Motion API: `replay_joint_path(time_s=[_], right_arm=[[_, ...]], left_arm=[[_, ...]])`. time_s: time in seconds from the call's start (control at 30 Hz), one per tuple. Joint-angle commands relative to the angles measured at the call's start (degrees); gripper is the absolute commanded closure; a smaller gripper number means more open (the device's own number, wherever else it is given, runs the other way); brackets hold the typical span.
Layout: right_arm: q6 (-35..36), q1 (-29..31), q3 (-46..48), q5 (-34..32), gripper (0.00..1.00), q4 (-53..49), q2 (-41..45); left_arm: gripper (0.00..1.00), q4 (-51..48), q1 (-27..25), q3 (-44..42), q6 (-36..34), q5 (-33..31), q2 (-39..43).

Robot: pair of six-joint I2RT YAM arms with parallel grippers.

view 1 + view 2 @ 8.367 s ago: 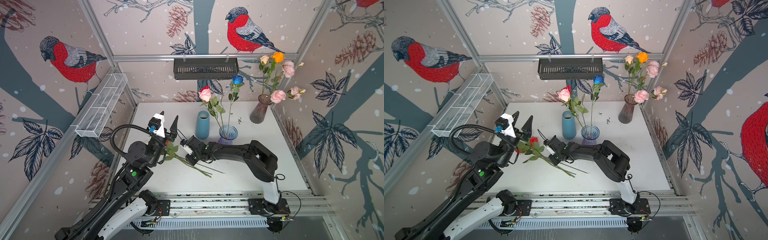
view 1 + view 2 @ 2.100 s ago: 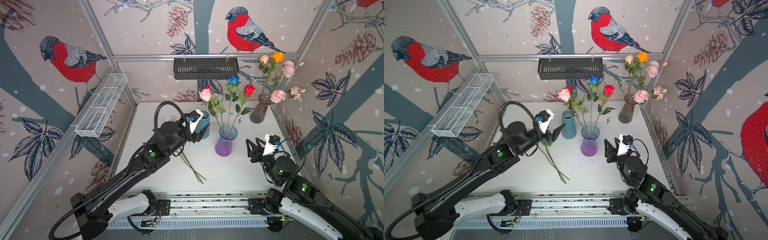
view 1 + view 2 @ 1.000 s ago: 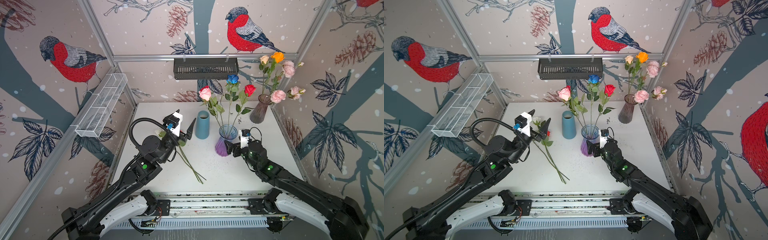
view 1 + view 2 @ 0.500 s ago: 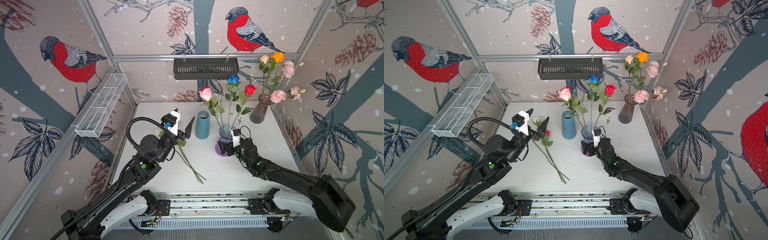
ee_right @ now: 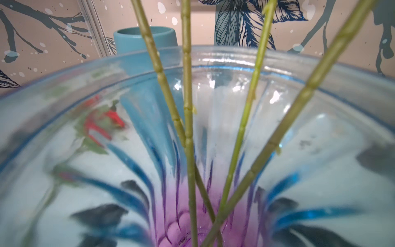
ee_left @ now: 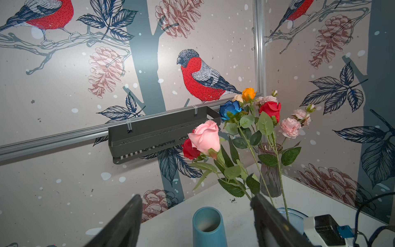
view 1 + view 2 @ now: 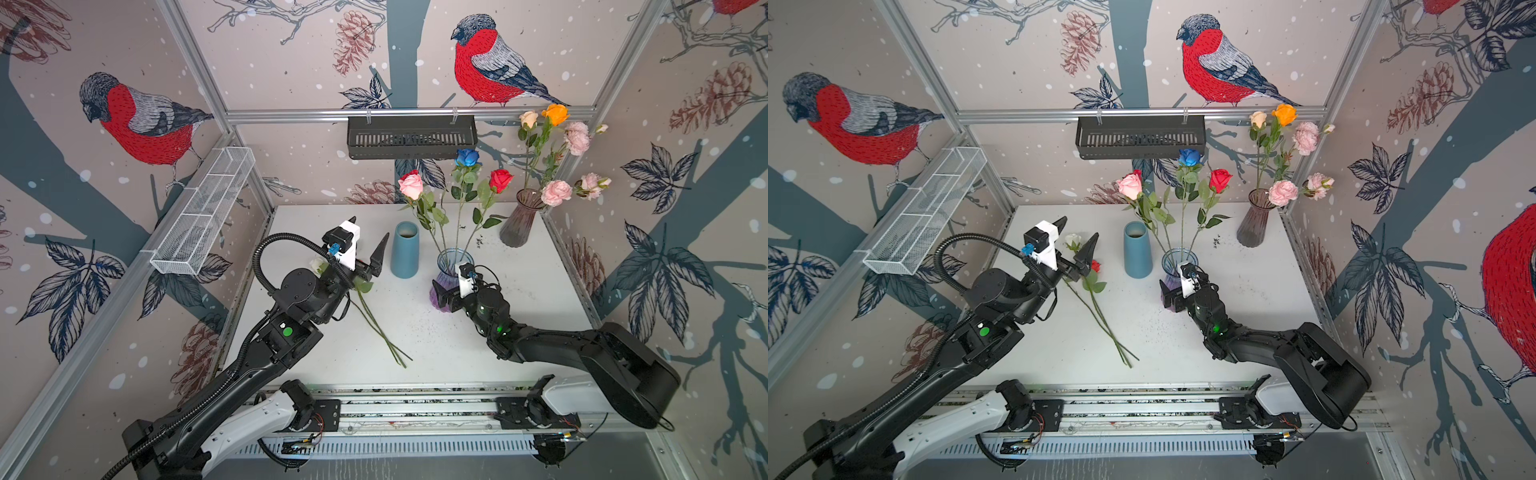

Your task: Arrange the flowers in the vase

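With 12 o'clock at the back wall in both top views, the ribbed glass vase [image 7: 451,257] stands just toward 2 o'clock from the centre of the white table [image 7: 519,299]. It is clear blue at its flared rim and shades to violet at the foot. It holds four of the flowers [image 7: 468,178]: a pink rose [image 7: 410,185] with a dark red rose [image 6: 190,149] tucked behind it, a blue rose [image 7: 467,157] and a bright red rose [image 7: 500,179]. In the right wrist view their knuckled green stems [image 5: 188,128] cross near the bottom. At 1 o'clock, in the back corner, a fluted smoky glass vase [image 7: 517,226] carries a cream rose [image 7: 528,119], an orange rose [image 7: 556,113] and ruffled pink sprays [image 7: 556,192]. A matte teal cone vase [image 7: 405,255], wider at the foot, stands toward 12 o'clock from the centre. Two more flowers lie flat on the table, a white rose [image 7: 1072,240] and a small red rose [image 7: 1095,266]. Their heads point to 11 o'clock and their thin stalks [image 7: 382,332] run toward 5 o'clock. The left gripper [image 7: 369,232] hangs over those heads, its tapered black fingers parted and released. The right gripper [image 7: 446,297] sits at the ribbed vase's 5 o'clock side. Its jaws are spread wide about the vase's upper body, and I cannot tell whether they touch the glass. A black slotted tray [image 7: 411,135] hangs at 12 o'clock and a white wire-mesh trough [image 7: 203,212] at 9.
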State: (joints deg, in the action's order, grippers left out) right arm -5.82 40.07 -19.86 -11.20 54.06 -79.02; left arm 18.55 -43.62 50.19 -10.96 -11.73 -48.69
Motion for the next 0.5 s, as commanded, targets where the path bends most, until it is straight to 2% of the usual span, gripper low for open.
replay_joint_path(time_s=[0.0,0.17,0.47], right_arm=[[0.91,-0.26,-0.45,-1.45,0.03,4.77,-1.55],[1.33,-1.18,-0.36,-1.37,0.12,7.18,-4.07],[3.49,-3.17,-2.17,-2.15,0.36,10.66,-9.09]], left_arm=[[0.20,1.78,0.20,0.43,-0.29,0.53,0.00],[0.20,1.80,0.20,0.43,-0.38,0.57,-0.01],[0.20,1.68,0.37,0.52,-0.60,0.61,0.04]])
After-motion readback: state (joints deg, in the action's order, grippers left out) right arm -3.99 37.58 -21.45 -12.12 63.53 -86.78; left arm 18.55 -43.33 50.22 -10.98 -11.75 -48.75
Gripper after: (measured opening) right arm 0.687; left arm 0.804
